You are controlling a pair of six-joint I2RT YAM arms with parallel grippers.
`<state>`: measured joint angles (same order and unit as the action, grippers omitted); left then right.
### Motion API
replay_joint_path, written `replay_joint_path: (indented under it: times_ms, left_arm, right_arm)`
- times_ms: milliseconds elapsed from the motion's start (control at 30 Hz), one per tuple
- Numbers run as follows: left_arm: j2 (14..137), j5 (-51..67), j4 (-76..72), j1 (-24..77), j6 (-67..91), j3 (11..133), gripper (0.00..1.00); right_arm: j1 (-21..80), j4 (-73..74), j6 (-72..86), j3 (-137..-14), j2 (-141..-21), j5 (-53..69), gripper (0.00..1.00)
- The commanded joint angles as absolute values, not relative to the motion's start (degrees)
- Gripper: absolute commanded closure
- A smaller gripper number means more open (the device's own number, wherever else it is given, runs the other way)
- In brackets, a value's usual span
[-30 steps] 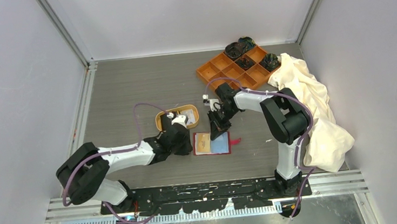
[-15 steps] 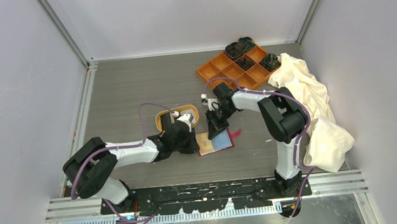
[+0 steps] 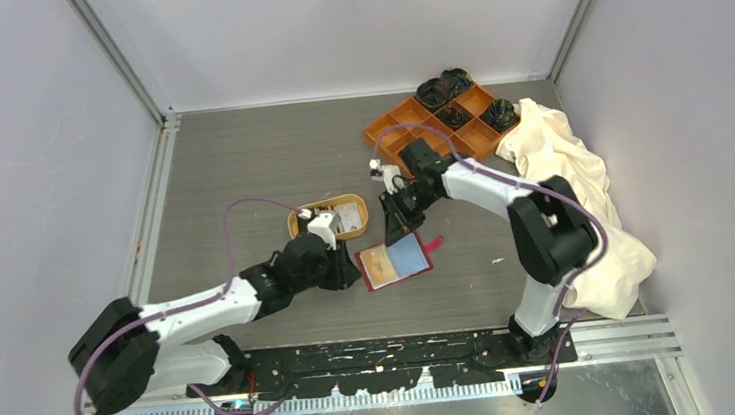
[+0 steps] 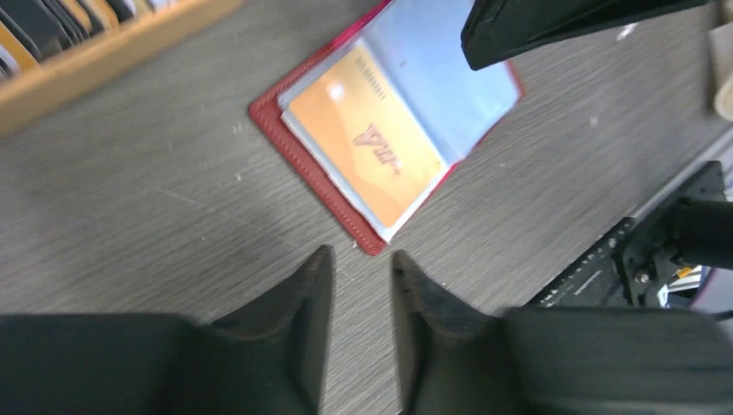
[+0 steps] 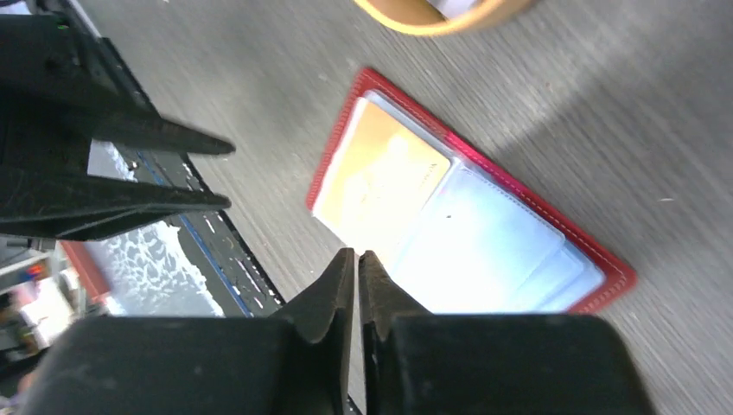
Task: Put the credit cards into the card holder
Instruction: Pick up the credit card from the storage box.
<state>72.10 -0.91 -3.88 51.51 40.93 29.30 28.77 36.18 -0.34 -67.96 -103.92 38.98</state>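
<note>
Red leather-like card holder [image 3: 408, 257] is lying open, tan-gold plastic card [image 4: 367, 147] inside; my left jaws are hovering narrowly apart, my right jaws pressing together, both empty.

Left end effector [image 4: 361, 259] ajar, right [image 5: 356, 256] closed

Grey table [image 3: 240, 168]: open card holder [image 3: 395, 261], centre; tan dish [image 3: 362, 213] at its 10 o'clock; orange tray [image 3: 373, 130], 1 o'clock; cream cloth [image 3: 584, 209], 3 o'clock.
</note>
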Motion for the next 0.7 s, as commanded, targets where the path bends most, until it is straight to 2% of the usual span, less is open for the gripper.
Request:
replay_joint_path:
  times_ms: [0, 133, 200, 267, 300, 400, 533, 667]
  left_arm:
    - [62.2, -3.1, -2.8, 51.4, 35.7, 29.2, 0.6]
    - [56.4, -3.7, 1.3, 50.1, 31.0, 31.2, 0.43]
    - [54.8, -2.0, 4.9, 48.0, 29.0, 33.9, 0.38]
    - [54.0, 1.9, 8.4, 44.6, 27.7, 37.4, 0.34]
    - [53.7, 3.8, 10.3, 42.8, 27.5, 39.2, 0.32]
    - [53.5, 9.2, 16.0, 37.4, 27.8, 45.7, 0.26]
    - [54.5, 12.3, 25.0, 31.5, 25.3, 55.4, 0.2]
    - [57.2, 8.8, 32.8, 28.1, 18.0, 62.9, 0.18]
  right_arm:
    - [28.7, 36.3, -8.6, -69.5, -89.5, 38.2, 0.84]
    - [28.7, 30.9, -12.8, -67.5, -81.2, 32.6, 0.66]
    - [28.6, 26.4, -14.8, -66.8, -78.5, 30.0, 0.39]
    - [28.6, 21.3, -15.4, -66.1, -77.5, 28.5, 0.05]
    - [28.6, 19.3, -14.6, -66.9, -78.2, 29.8, 0.01]
    - [28.7, 23.5, -10.2, -74.8, -84.4, 38.7, 0.0]
    - [30.6, 17.9, -0.3, -78.1, -92.2, 39.8, 0.13]
    - [32.1, 19.5, 8.2, -83.9, -100.0, 36.7, 0.28]
